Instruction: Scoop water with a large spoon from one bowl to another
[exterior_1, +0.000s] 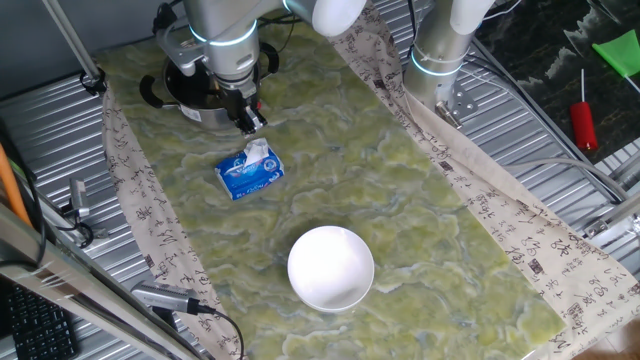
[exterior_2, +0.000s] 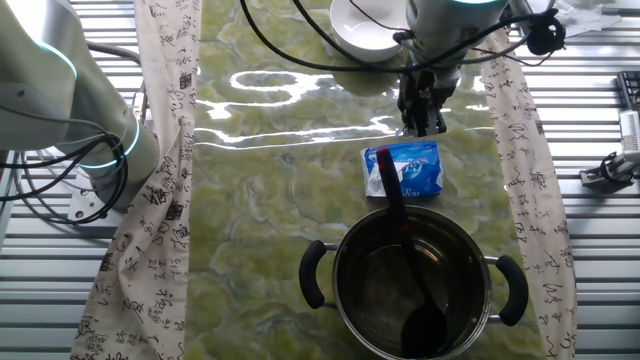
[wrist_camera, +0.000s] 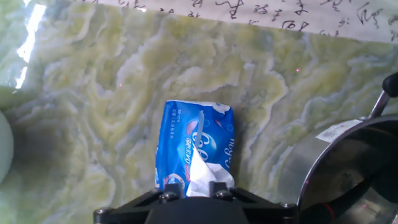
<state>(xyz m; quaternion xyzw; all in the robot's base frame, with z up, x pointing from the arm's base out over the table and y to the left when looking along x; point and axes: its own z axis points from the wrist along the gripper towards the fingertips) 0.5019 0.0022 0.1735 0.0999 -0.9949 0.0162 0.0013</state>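
- The gripper (exterior_2: 424, 125) hovered over the tissue pack (exterior_2: 404, 170), fingers close together, nothing held.
- The ladle (exterior_2: 415, 290) stood in the steel pot (exterior_2: 412, 285), handle leaning on the rim.
- The white bowl (exterior_1: 331, 267) sat well apart.

The arm reaches in over one end of the table surface, wrist vertical, with a lit ring around its last joint. The gripper (exterior_1: 250, 121) (exterior_2: 423, 124) points straight down, hanging above the surface without touching it. Its two black fingers (exterior_2: 412, 108) stand close together, parallel, with nothing between them. Cables trail from the wrist.
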